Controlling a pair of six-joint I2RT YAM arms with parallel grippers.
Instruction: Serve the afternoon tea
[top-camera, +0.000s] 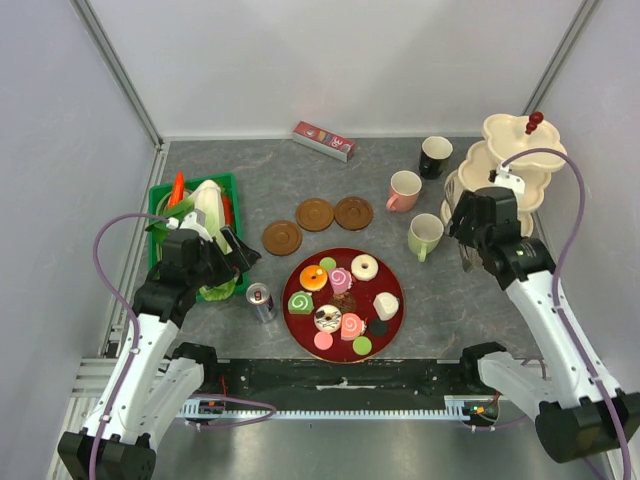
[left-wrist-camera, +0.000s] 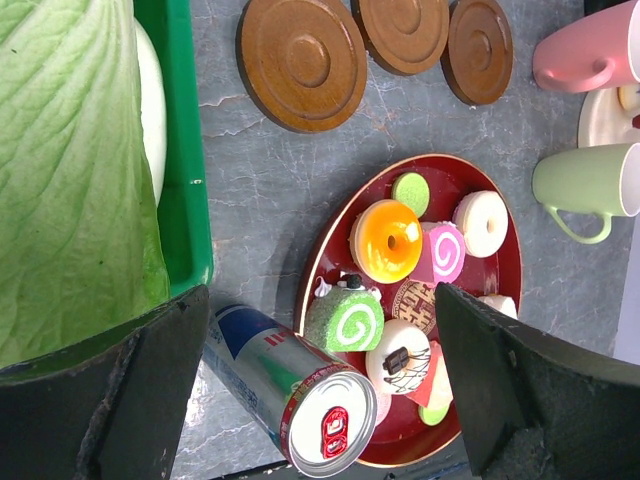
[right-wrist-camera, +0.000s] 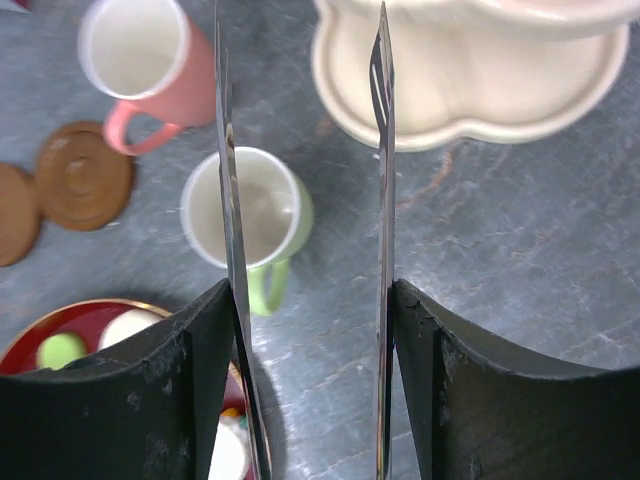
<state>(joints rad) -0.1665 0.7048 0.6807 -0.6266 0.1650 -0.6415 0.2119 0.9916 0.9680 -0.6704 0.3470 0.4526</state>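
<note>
Your round red tray (top-camera: 384, 281) sits toward the table's 6 o'clock edge and carries the glossy toy pastries (top-camera: 341, 279), among them an orange donut (top-camera: 314, 277), a white donut (top-camera: 364, 266) and a green swirl roll (top-camera: 300, 302). At the tray's 12 o'clock lie three brown saucers (top-camera: 315, 213), flat discs with ringed centres, all bare. At its 2 o'clock stand the pink mug (top-camera: 404, 190), black mug (top-camera: 435, 156) and pale green mug (top-camera: 425, 236); the pink and green ones are empty. The cream scalloped stand (top-camera: 520, 160) rises at 3 o'clock of the mugs. A green crate (top-camera: 157, 200) at the tray's 10 o'clock holds a leafy cabbage (top-camera: 208, 205), and a shiny can (top-camera: 261, 301) is just beside the tray at 9 o'clock. Your left gripper (left-wrist-camera: 320, 295) hangs above the can, fingers spread wide and holding nothing. Your right gripper (right-wrist-camera: 305, 290) clamps thin metal tongs (right-wrist-camera: 383, 200), whose blades stand apart above the green mug and the stand's bottom tier.
</note>
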